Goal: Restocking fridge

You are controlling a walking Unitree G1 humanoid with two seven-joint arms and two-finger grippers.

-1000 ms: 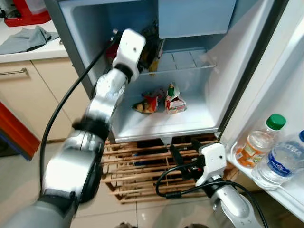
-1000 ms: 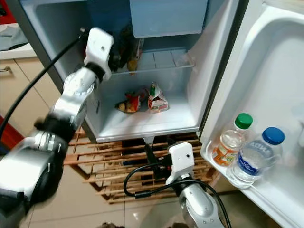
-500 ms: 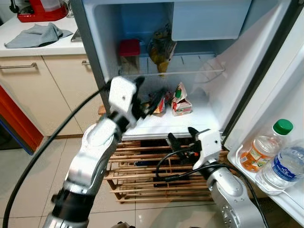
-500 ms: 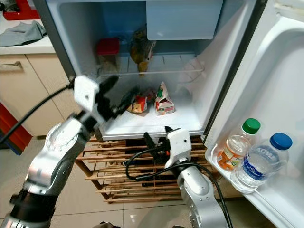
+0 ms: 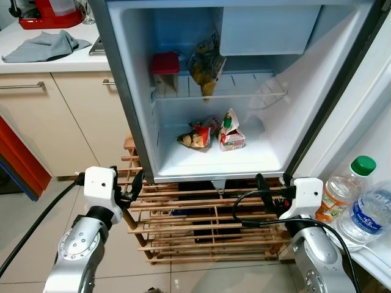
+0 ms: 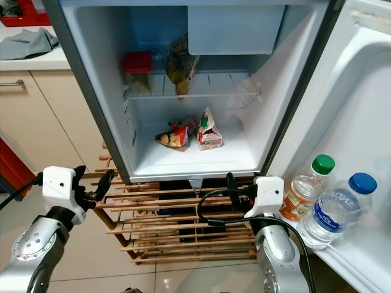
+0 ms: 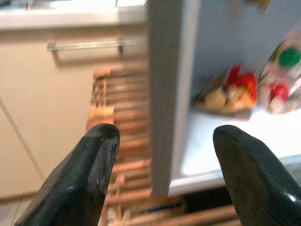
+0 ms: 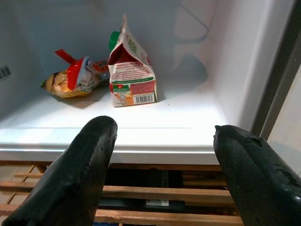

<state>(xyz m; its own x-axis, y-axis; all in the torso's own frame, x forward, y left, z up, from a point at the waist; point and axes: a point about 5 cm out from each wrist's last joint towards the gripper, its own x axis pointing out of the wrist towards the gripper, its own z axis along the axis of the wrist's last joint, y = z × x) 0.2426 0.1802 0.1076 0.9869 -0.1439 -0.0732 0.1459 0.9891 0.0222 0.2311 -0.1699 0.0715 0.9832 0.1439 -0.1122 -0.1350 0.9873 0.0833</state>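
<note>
Both claws hang empty before the open fridge [image 5: 131,110], below its floor level. The left claw [image 7: 162,155], fingers spread wide, sits outside the fridge's left wall edge, in front of the wooden rack [image 5: 201,226] beneath the fridge. The right claw [image 8: 164,160], likewise wide apart and touching nothing, faces the front lip of the bottom shelf [image 5: 214,165].

On that shelf a small carton [image 5: 231,131] stands upright, its green cap at the top, just beside a snack bag [image 5: 194,135] lying with its long axis across the shelf. Open floor remains on the shelf in front of both and to the right. On the wire shelf [image 5: 244,91] above stand a red-lidded jar [image 5: 165,70] and a bag [image 5: 206,64]. Two bottles [image 5: 357,204] stand upright in the door rack at right.
</note>
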